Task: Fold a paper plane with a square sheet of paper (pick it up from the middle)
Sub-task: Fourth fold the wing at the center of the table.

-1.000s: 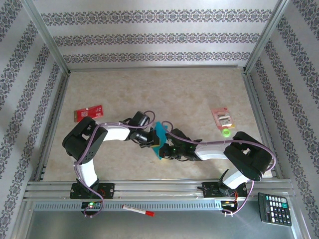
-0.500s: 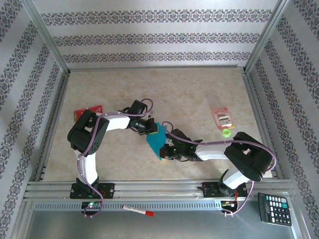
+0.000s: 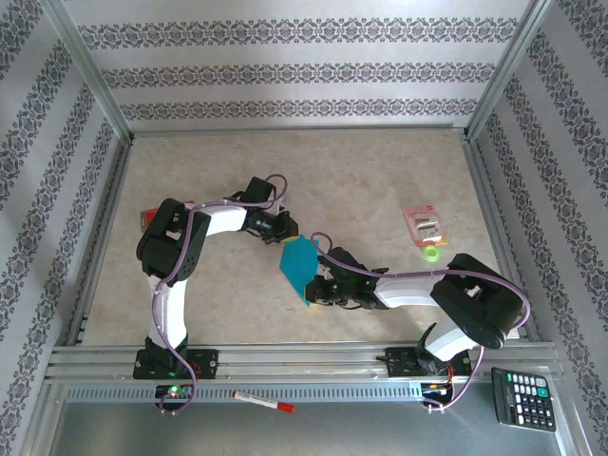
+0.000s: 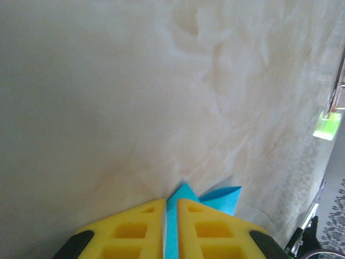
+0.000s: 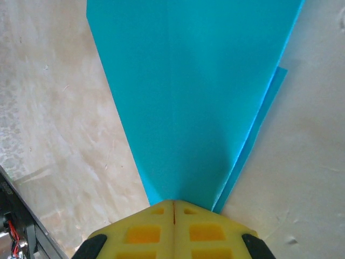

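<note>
The square sheet of paper (image 3: 298,268) is teal-blue and folded into a creased, pointed shape. It lies mid-table between the two grippers. My left gripper (image 3: 288,231) is at its far upper tip. In the left wrist view the yellow fingers (image 4: 135,229) stand slightly apart, with a strip of the paper (image 4: 186,193) in the narrow gap at the left gripper (image 4: 171,200). My right gripper (image 3: 316,291) is at the near lower end. Here the right gripper (image 5: 173,202) is shut on the narrow end of the paper (image 5: 188,97), which fans out away from the tips.
A red-and-white card (image 3: 150,217) is partly hidden behind the left arm. A pink packet (image 3: 424,224) and a green ring (image 3: 432,254) lie at the right. A calculator (image 3: 523,399) and a marker (image 3: 264,402) sit beyond the near rail.
The left gripper has moved up and to the left and its jaws have started to part. The paper has stayed in about the same place, but more of it shows. The right gripper has barely moved.
</note>
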You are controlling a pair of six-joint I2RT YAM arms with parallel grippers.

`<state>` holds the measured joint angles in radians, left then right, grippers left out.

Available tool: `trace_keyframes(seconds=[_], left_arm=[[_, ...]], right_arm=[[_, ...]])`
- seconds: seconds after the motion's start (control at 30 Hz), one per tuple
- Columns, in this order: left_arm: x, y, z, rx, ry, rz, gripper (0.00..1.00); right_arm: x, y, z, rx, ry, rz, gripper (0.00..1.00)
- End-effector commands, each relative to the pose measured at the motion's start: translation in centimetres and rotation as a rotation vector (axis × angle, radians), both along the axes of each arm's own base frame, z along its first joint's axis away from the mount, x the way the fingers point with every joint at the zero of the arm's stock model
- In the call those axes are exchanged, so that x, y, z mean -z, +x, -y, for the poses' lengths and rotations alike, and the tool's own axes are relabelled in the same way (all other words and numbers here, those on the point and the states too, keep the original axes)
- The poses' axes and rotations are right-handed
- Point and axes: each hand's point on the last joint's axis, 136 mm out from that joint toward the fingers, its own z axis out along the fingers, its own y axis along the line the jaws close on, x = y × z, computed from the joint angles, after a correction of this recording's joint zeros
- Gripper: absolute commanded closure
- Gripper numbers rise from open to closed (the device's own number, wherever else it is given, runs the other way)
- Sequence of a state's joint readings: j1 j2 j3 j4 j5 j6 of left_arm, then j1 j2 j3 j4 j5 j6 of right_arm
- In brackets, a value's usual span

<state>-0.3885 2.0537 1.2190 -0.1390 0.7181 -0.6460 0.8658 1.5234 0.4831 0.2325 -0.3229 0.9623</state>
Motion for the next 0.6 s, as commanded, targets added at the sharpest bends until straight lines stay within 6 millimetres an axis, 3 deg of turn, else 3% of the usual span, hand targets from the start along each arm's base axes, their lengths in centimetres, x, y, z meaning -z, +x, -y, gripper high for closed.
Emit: trace_keyframes(seconds=[0.0,0.13,0.2,0.3,0.4,0.47,0.57], left_arm=[[1.8,3.0,-2.7,-0.063,0.083,0.03,0.84],[-1.5,4.5,-3.9,-0.128,0.018,0.079,0.8],[-3.7,3.7,-3.7,-0.13,-0.017,0.113,0.78],[-6.0,0.9,-3.2,-0.13,-0.096,0.125,0.74],[-6.6,-2.5,-3.3,-0.135,-0.147,0.11,0.7],[-6.7,-4.7,-2.9,-0.128,-0.182,0.101,0.68],[-6.5,-7.3,-2.1,-0.111,-0.223,0.086,0.65]], right_arm=[[5.4,-4.7,6.0,-0.01,-0.26,-0.186,1.0],[4.3,-4.1,5.3,-0.044,-0.243,-0.144,1.0],[2.7,-3.1,4.4,-0.078,-0.207,-0.087,1.0],[-1.4,-1.1,2.4,-0.134,-0.117,0.044,0.95],[-5.2,0.9,1.9,-0.129,-0.045,0.154,0.87],[-6.1,2.6,3.1,-0.057,-0.033,0.185,0.81],[-5.7,4.9,4.7,0.062,-0.057,0.213,0.75]])
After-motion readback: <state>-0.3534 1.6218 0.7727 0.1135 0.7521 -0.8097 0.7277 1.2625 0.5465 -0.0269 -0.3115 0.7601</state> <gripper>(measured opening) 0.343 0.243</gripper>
